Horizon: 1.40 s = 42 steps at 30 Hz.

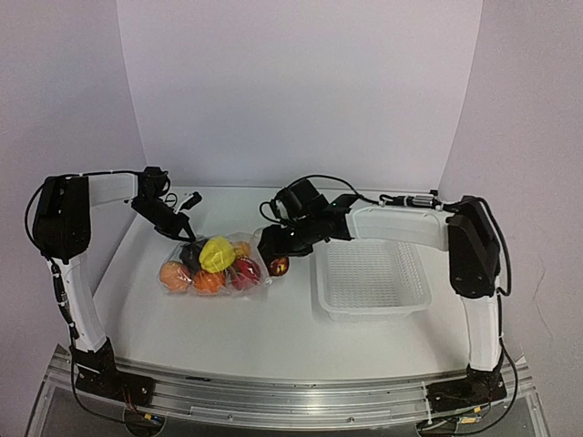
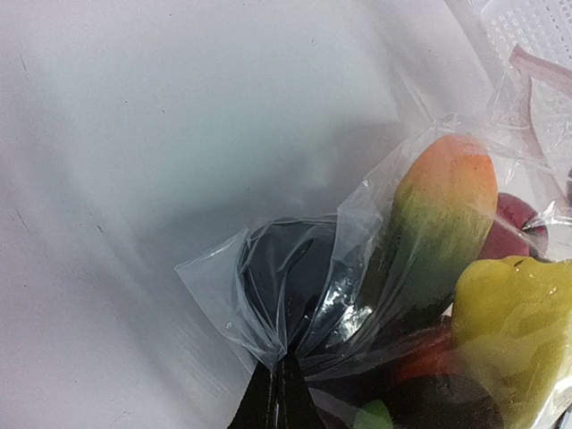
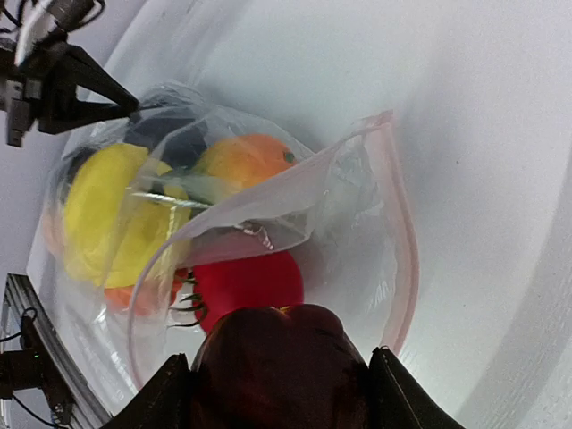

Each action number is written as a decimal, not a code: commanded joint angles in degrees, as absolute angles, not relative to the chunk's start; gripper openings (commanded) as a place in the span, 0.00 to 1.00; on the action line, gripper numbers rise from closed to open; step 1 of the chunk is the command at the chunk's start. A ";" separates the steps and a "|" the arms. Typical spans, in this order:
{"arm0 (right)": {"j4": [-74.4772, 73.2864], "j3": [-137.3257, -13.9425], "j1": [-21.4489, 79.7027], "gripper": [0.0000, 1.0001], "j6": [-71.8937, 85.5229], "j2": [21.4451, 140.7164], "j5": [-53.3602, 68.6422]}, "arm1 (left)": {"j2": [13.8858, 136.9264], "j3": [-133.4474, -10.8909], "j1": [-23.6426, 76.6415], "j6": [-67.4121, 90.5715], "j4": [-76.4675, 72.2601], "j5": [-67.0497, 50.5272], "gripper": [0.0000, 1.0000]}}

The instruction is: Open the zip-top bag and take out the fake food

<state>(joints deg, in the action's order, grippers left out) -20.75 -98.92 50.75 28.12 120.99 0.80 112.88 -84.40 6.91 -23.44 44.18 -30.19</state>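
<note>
The clear zip-top bag (image 1: 219,273) lies on the table left of centre, its pink-edged mouth (image 3: 404,241) gaping towards my right arm. Inside it are fake food pieces: a yellow one (image 1: 217,254), a red tomato (image 3: 246,284), an orange one (image 3: 248,161), an orange-green one (image 2: 442,210) and a dark purple one (image 2: 286,281). My left gripper (image 2: 280,380) is shut on a bunched fold of the bag's far end (image 1: 189,239). My right gripper (image 3: 279,362) is shut on a dark red fruit (image 1: 279,266) just outside the bag's mouth.
A white mesh basket (image 1: 373,278) stands right of the bag, close to my right gripper, and its corner (image 2: 527,22) shows in the left wrist view. White walls close off the back and both sides.
</note>
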 commanded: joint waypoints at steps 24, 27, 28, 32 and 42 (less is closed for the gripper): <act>-33.12 -86.32 34.08 0.48 22.36 106.88 -18.76 | 112.67 -83.43 6.38 -24.88 42.37 -29.50 0.00; -35.72 -91.53 33.94 0.74 21.76 109.83 -18.57 | 112.45 -83.32 6.40 -24.79 42.44 -29.67 0.00; -36.67 -93.09 33.90 0.84 21.64 110.28 -18.62 | 112.37 -83.32 6.37 -24.79 42.45 -29.67 0.00; -37.61 -97.00 34.56 0.87 20.23 110.17 -18.04 | 112.51 -83.45 6.41 -24.88 42.56 -29.60 0.00; -28.24 -102.68 43.38 0.56 16.00 116.64 4.09 | 112.95 -83.77 6.41 -25.07 42.55 -29.37 0.00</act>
<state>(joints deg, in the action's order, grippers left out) -33.41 -100.50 40.68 14.71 112.23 -11.46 112.88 -83.13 6.52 -24.16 42.01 -29.69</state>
